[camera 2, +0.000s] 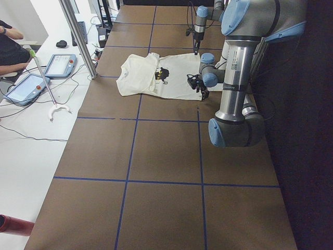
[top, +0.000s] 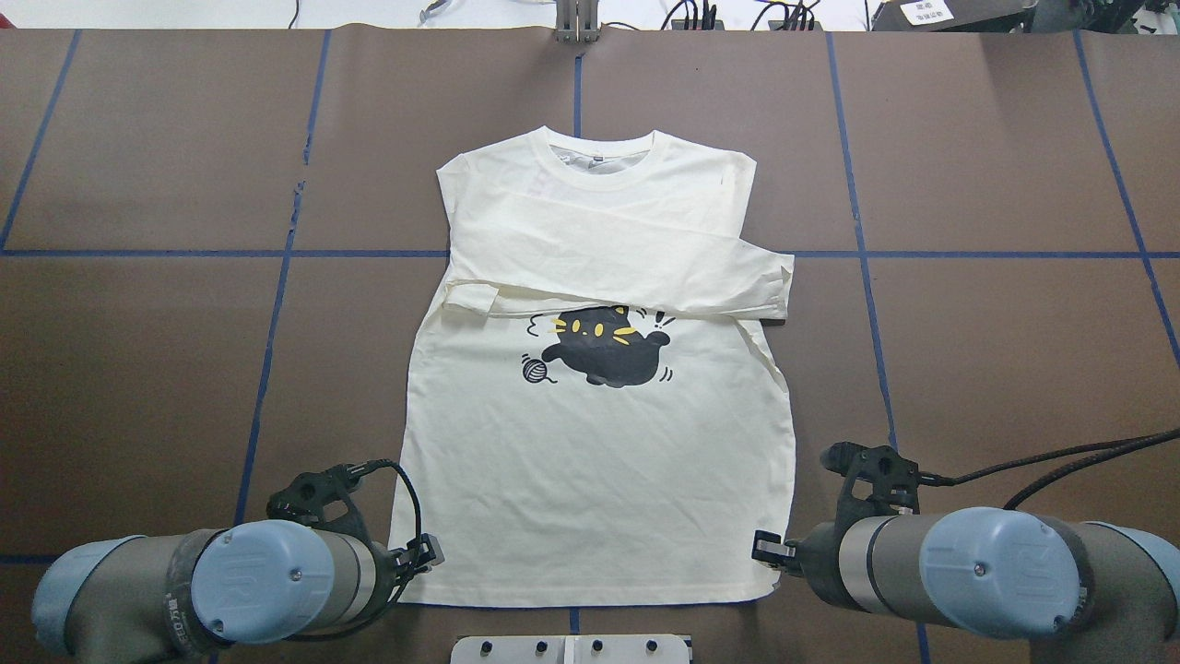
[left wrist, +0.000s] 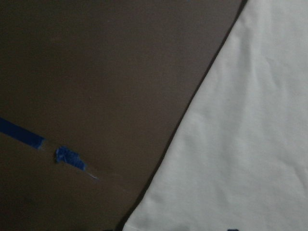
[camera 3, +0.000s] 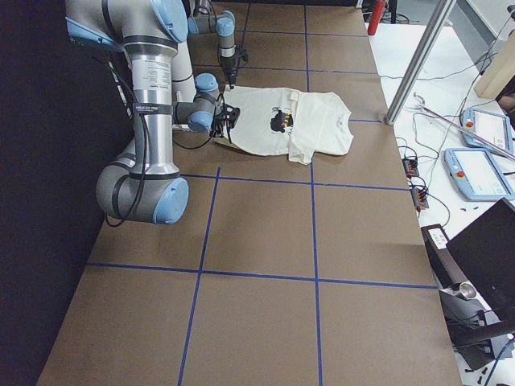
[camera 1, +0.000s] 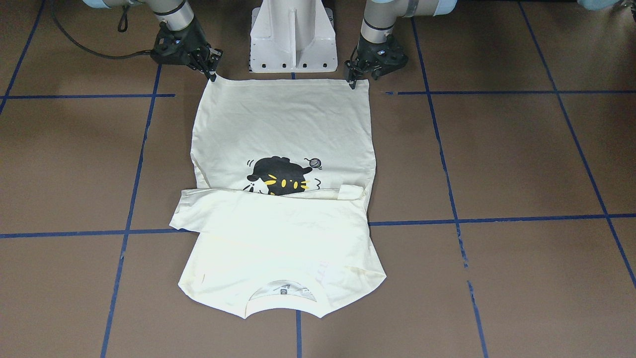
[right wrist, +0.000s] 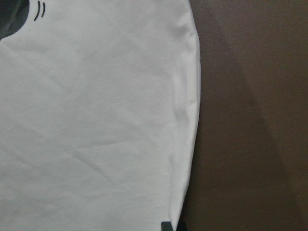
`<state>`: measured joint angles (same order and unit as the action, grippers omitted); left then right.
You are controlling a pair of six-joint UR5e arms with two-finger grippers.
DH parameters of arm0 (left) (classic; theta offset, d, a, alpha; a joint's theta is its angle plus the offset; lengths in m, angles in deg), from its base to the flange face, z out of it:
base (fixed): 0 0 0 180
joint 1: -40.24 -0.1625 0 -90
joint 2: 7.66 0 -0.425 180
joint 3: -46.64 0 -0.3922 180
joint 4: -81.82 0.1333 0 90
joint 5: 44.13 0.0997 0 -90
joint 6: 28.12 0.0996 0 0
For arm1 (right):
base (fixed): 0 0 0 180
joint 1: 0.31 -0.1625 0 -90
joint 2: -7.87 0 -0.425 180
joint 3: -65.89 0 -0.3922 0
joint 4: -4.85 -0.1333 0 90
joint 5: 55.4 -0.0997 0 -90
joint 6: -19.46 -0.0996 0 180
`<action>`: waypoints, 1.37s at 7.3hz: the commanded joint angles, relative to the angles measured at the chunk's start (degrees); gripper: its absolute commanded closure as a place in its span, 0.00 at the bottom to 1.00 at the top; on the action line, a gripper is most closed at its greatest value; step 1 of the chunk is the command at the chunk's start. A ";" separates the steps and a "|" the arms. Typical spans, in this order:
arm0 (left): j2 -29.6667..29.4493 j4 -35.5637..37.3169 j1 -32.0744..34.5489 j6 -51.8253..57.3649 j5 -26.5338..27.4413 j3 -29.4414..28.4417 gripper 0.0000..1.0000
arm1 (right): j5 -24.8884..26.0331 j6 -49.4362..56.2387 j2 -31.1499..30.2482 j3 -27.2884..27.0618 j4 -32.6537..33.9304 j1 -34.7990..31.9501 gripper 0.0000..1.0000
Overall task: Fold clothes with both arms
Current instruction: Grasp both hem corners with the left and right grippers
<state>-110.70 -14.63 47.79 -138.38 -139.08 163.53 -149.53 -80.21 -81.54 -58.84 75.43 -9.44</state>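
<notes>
The left jaws, on the left arm (top: 258,581), are wide open at one hem corner of the shirt (top: 590,480). The right jaws, on the right arm (top: 996,572), pinch the other hem corner. The shirt lies flat, print up, on the brown surface (top: 138,369), stretching away from both jaws. The cat print (top: 608,350) sits beyond the jaws, then the sleeves (top: 627,267) folded across, with the collar (top: 604,152) farthest off.
</notes>
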 commanded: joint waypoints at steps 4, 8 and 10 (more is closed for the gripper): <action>-0.14 0.21 -0.52 0.31 0.64 -1.13 0.35 | -0.44 0.26 -0.07 -0.25 0.00 -1.24 1.00; -0.14 0.21 -0.17 0.31 0.82 -0.61 0.99 | -1.75 0.44 -0.77 -0.52 0.00 -2.55 1.00; -0.14 0.21 -0.08 0.49 0.73 -0.17 1.00 | -2.37 0.53 -0.86 -0.52 0.00 -2.99 1.00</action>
<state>-110.85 -14.42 47.63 -137.99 -138.33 163.06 -151.41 -79.72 -82.33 -59.34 75.43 -12.14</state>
